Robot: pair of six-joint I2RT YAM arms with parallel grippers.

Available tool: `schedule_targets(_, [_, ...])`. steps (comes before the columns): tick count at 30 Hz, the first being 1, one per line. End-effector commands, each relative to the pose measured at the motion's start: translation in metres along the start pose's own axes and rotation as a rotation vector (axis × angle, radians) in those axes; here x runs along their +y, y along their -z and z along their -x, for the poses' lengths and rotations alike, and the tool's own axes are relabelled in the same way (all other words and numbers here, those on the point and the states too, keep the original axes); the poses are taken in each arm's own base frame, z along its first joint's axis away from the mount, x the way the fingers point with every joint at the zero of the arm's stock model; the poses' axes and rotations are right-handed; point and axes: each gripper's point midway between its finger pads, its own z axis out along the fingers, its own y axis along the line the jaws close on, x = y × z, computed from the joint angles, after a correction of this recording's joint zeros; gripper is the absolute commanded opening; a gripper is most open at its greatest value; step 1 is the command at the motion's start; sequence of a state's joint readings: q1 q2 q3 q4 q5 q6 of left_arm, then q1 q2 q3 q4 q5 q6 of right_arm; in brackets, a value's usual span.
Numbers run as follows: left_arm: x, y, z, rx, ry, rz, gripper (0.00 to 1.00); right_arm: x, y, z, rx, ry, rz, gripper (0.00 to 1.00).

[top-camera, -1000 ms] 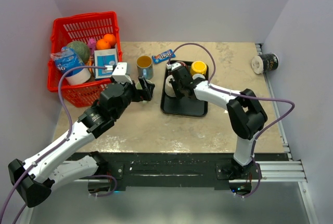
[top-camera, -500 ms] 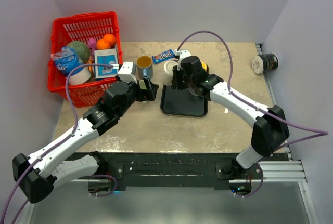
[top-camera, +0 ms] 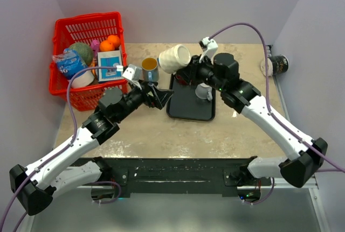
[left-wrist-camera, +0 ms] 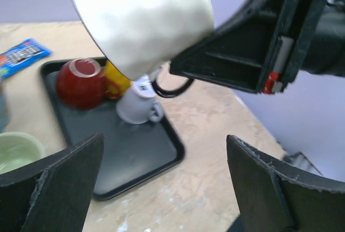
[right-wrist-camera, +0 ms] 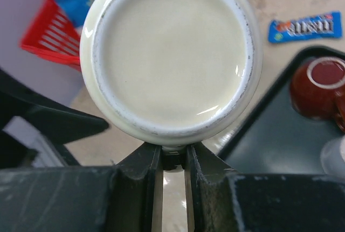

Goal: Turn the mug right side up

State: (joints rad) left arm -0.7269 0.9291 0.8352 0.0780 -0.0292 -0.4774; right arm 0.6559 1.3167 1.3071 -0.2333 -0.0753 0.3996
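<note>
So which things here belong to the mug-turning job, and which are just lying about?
Job: cream ceramic mug, held tilted in the air by the right arm's fingers.
Lying about: black plastic tray, red mug and small white cup on it, red plastic basket, blue candy packet.

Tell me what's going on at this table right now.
The right pincer is shut on a cream mug, apparently gripping it by the handle. It holds the mug in the air above the table, tipped on its side and not yet upright. The left pincer hangs wide open just below the mug, beside the black tray, and grips nothing.
</note>
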Motion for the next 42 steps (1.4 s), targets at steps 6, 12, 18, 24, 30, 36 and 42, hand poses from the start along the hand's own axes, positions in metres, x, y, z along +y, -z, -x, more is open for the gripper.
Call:
schedule_targets(6, [-0.091, 0.023, 0.052, -0.161, -0.037, -0.467, 0.99, 0.114, 0.091, 0.106, -0.353, -0.058, 0.526, 0.0])
schedule_targets(12, [-0.124, 0.043, 0.073, -0.24, 0.039, -0.655, 0.9, 0.145, 0.123, 0.102, -0.364, -0.043, 0.743, 0.0])
schedule_targets(18, [-0.134, 0.057, 0.087, -0.298, 0.143, -0.731, 0.79, 0.151, 0.134, 0.102, -0.379, -0.032, 0.788, 0.0])
schedule_targets(24, [-0.133, 0.047, 0.089, -0.281, 0.18, -0.707, 0.6, 0.157, 0.145, 0.102, -0.383, -0.009, 0.832, 0.0])
schedule_targets(30, [-0.134, 0.048, 0.101, -0.317, 0.205, -0.705, 0.55, 0.155, 0.146, 0.093, -0.368, 0.015, 0.826, 0.0])
schedule_targets(36, [-0.126, 0.048, 0.107, -0.364, 0.243, -0.67, 0.5, 0.152, 0.142, 0.088, -0.366, 0.02, 0.819, 0.0])
schedule_targets(42, [-0.125, 0.045, 0.102, -0.356, 0.239, -0.666, 0.34, 0.153, 0.14, 0.088, -0.364, 0.028, 0.833, 0.0])
